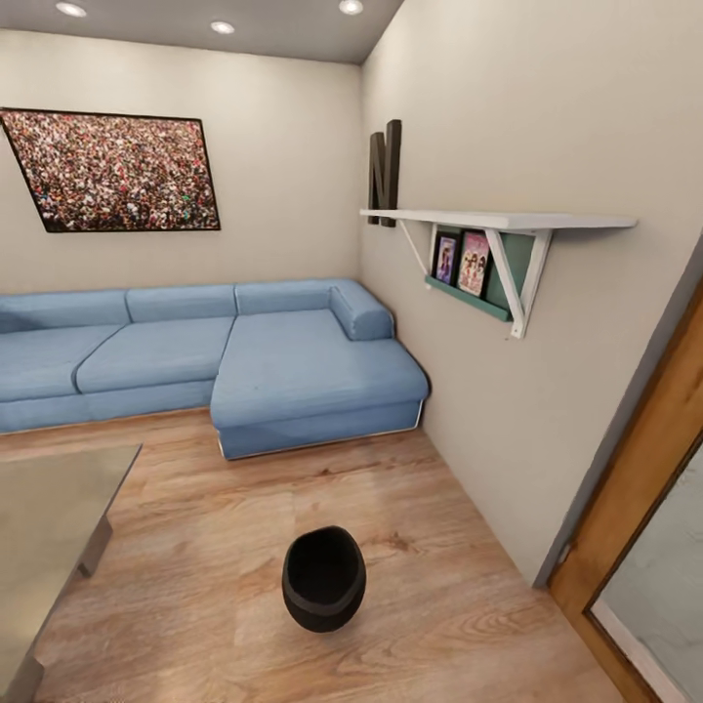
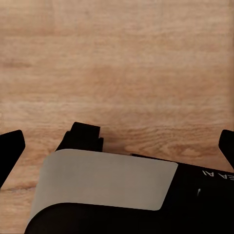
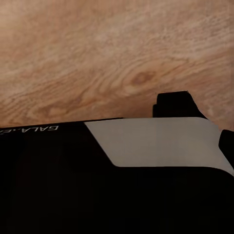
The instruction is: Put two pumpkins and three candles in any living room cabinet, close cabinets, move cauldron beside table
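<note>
The black cauldron (image 1: 324, 578) stands upright on the wood-plank floor, mouth open and empty, in the lower middle of the head view. The grey glossy table (image 1: 49, 508) reaches in from the lower left, roughly two cauldron widths of floor between them. My left gripper (image 2: 118, 145) is open, its dark fingertips (image 2: 10, 146) spread to both edges of the left wrist view, with only floor beyond them. My right gripper (image 3: 117, 144) is open too; one fingertip (image 3: 227, 144) shows at the frame's edge. Pumpkins, candles and cabinet are out of view.
A blue L-shaped sofa (image 1: 195, 351) runs along the back wall, its chaise reaching toward the cauldron. On the right wall hangs a white shelf (image 1: 498, 223); a wooden door frame (image 1: 644, 488) stands at the right edge. My own body panels (image 2: 105, 178) show in both wrist views.
</note>
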Tool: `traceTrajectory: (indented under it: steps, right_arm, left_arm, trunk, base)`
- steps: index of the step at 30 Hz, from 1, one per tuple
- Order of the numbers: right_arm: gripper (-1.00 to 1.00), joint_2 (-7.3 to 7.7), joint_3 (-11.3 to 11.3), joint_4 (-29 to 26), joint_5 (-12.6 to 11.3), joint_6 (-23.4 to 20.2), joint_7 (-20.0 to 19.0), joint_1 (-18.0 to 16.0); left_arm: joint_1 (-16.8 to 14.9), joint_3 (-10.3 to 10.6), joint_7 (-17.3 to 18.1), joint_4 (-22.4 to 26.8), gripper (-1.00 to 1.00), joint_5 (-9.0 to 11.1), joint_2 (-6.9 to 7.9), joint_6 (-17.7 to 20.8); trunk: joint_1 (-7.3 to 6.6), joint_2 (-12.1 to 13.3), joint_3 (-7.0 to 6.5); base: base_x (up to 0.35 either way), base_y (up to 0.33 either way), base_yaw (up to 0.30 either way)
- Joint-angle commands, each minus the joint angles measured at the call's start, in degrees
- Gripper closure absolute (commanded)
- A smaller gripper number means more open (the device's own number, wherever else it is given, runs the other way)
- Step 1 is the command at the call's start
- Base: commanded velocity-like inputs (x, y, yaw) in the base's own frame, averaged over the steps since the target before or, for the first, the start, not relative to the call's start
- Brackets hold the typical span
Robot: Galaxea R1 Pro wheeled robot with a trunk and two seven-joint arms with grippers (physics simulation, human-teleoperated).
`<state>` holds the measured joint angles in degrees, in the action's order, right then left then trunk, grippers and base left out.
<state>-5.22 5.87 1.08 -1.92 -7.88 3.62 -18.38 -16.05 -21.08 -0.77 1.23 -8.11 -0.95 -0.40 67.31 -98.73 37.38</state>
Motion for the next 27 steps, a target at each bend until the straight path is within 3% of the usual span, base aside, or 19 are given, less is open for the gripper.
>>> traceTrajectory:
  steps: [1,7,27]
  right_arm:
    - [-1.0,-0.03,0.37,0.06,-0.19,-0.03,0.19,-0.03]
    - [-1.0,-0.05,0.37,0.06,-0.19,-0.03,0.22,-0.07]
    - [-1.0,0.02,0.37,0.06,-0.19,-0.03,0.24,-0.03]
  left_arm:
    - [-0.03,-0.51,-0.09,0.0,-1.0,-0.59,-0.02,-0.04]
    - [-0.03,-0.5,-0.1,0.0,-1.0,-0.59,-0.02,-0.04]
    - [-0.03,-0.51,-0.1,0.0,-1.0,-0.61,-0.02,-0.04]
  trunk:
    - [0.0,-0.02,0.05]
    - [0.0,-0.02,0.05]
    - [0.0,-0.02,0.05]
  base:
    - [0.058,0.0,0.19]
    - [0.021,0.0,0.166]
    - [0.016,0.0,0.03]
